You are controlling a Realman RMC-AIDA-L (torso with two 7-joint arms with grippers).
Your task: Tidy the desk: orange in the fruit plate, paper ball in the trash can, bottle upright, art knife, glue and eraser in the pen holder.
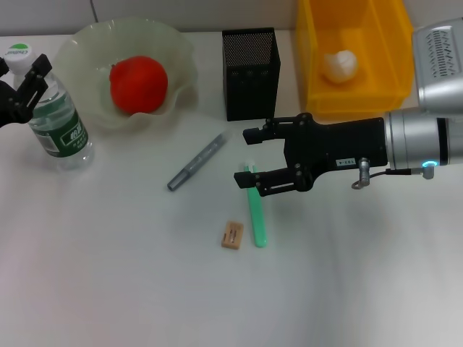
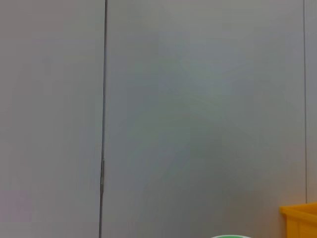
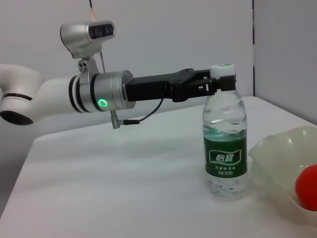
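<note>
The water bottle [image 1: 59,124] stands upright at the far left; my left gripper [image 1: 22,76] is closed on its neck. The right wrist view also shows the bottle [image 3: 225,144] and the left gripper [image 3: 218,84]. The orange [image 1: 138,84] lies in the pale green fruit plate [image 1: 181,54]. The paper ball [image 1: 339,65] lies in the yellow bin [image 1: 315,72]. My right gripper [image 1: 242,156] is open just above the far end of the green glue stick [image 1: 256,210]. The grey art knife [image 1: 197,163] and the tan eraser [image 1: 232,235] lie on the table. The black mesh pen holder [image 1: 250,74] stands behind them.
The pen holder stands between the plate and the bin, close to my right gripper. The left wrist view shows only a wall, a corner of the yellow bin [image 2: 299,220] and a sliver of the bottle's cap [image 2: 230,236].
</note>
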